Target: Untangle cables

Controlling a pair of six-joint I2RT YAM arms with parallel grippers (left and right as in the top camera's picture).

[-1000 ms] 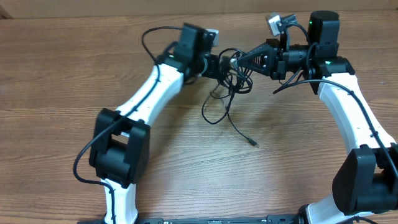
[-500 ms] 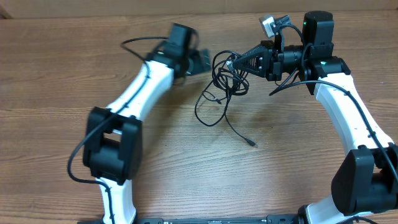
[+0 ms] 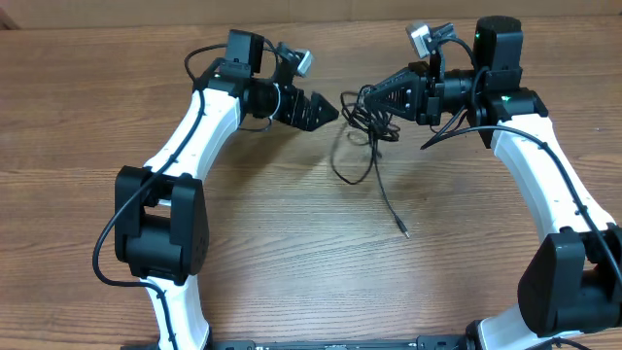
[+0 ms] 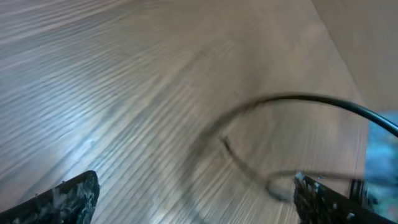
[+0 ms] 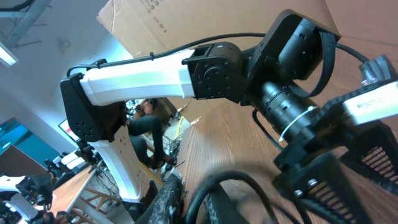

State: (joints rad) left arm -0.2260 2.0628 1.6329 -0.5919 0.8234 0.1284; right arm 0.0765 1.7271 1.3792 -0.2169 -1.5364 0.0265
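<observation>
The cables [image 3: 362, 136] are thin black cords. They hang as a small knot from my right gripper [image 3: 369, 97] and trail down the wooden table to a plug end [image 3: 402, 231]. My right gripper is shut on the knot; a blurred black loop [image 5: 249, 186] shows between its fingers in the right wrist view. My left gripper [image 3: 328, 109] is open and empty, a short way left of the knot, pointing at it. The left wrist view shows both finger tips wide apart [image 4: 193, 199] over bare wood, with a blurred black cord [image 4: 298, 102] ahead.
The wooden table [image 3: 292, 262] fills the overhead view. The left arm [image 3: 194, 136] reaches in from the lower left, the right arm [image 3: 544, 165] from the lower right. A cardboard box [image 5: 186, 18] and room clutter show behind in the right wrist view.
My left gripper stayed open, swung left and back, and now points at the knot. The knot has shifted right and the loose end stretched out lower.
</observation>
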